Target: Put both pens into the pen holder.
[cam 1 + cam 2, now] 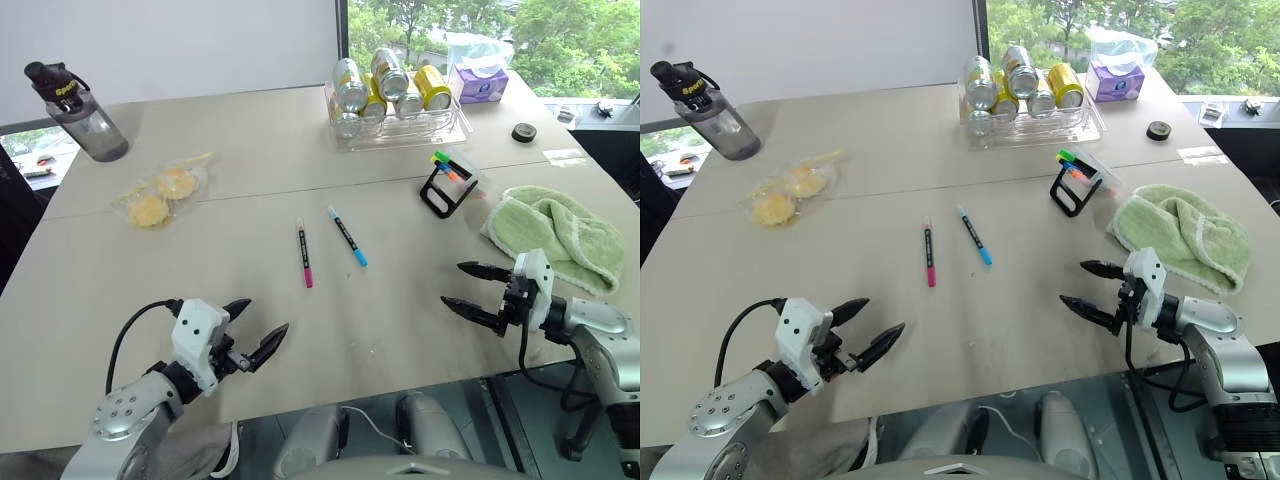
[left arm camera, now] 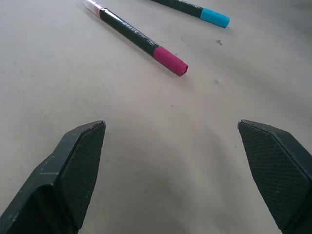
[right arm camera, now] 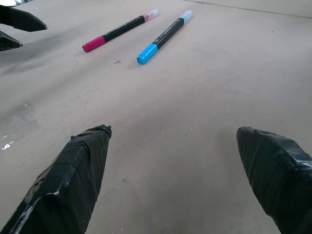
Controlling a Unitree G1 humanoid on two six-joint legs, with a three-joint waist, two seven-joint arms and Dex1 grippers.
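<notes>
1. Left gripper [image 1: 252, 340] sat at the lower left of the head view with its fingers spread about as wide as they go, pinching nothing and hanging just over the table [image 1: 250, 160]. In its wrist view only bare tabletop lay between the fingertips [image 2: 80, 161].
2. Right gripper [image 1: 468, 288] was at the lower right, also wide apart and empty, aimed toward the middle of the frame.
3. Both pens lay flat near the middle of the frame, close side by side but not touching. The pink pen [image 1: 303, 252] was the nearer one to the left gripper, the blue pen [image 1: 347, 236] just to its right.
4. The pen holder [image 1: 447, 187] stood at the upper right, well apart from the pens, with a green towel [image 1: 555, 238] just beside it.
5. Handling-wise I'd guess these are light, stiff and a bit slick, and round enough to roll on that smooth top. I'd pinch across the black barrel around mid-length, not the coloured ends.
6. They lie so low that the fingertips would need to come down almost touching the table.
</notes>
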